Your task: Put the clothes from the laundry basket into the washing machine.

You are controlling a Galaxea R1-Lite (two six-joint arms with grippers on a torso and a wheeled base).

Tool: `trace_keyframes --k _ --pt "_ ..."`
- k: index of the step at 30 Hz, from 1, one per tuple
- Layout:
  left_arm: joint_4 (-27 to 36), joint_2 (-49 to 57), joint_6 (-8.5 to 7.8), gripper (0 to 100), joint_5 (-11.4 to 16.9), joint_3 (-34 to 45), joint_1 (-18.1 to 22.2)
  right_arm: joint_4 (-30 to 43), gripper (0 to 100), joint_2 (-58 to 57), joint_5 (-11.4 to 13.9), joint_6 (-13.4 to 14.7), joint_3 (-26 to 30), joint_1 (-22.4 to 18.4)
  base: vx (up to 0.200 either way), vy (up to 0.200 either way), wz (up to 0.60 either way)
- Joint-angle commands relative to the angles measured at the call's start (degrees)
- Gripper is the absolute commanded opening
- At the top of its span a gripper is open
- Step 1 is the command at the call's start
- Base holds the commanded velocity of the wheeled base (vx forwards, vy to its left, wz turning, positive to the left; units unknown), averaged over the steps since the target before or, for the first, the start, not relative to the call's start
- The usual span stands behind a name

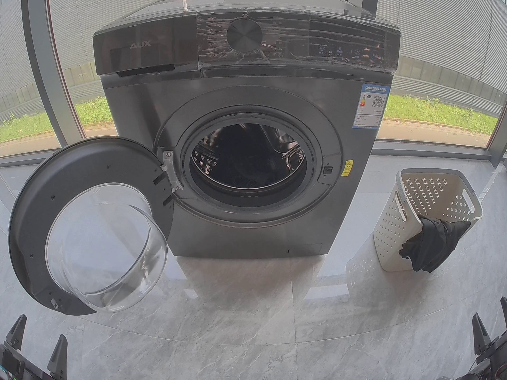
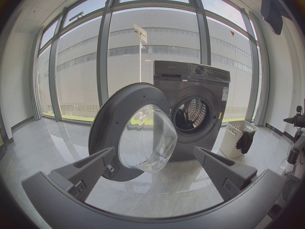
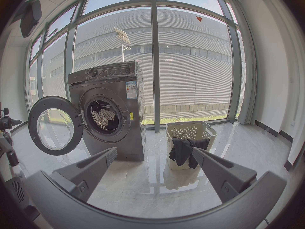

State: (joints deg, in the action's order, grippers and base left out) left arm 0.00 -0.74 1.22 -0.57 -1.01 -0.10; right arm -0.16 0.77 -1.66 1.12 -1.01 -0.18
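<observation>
Both my grippers sit low above the grey tiled floor, left gripper and right gripper, jaws spread wide, holding nothing. Ahead stands the washing machine. Its round door is swung open to my left, standing before my left arm. A white laundry basket sits near the machine's right side, with a black garment draped over its near rim.

**Print on the washing machine**

The washing machine carries a short pale wordmark on the dark drawer front at its upper left. A blue-and-white label with coloured bars and a square code sits at the front's upper right, its lines too small to read. A small yellow sticker beside the drum opening and the faint panel markings under plastic film are illegible.
</observation>
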Motion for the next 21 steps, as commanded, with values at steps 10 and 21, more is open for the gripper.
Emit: trace_keyframes --k 10,21 --pt "0.0 0.7 0.01 100 0.0 1.0 0.0 0.0 100 -0.6 0.0 0.0 1.0 0.0 0.000 -0.040 0.00" --pt "0.0 0.7 0.19 100 0.0 1.0 0.0 0.0 100 -0.6 0.0 0.0 1.0 0.0 0.000 -0.200 0.00"
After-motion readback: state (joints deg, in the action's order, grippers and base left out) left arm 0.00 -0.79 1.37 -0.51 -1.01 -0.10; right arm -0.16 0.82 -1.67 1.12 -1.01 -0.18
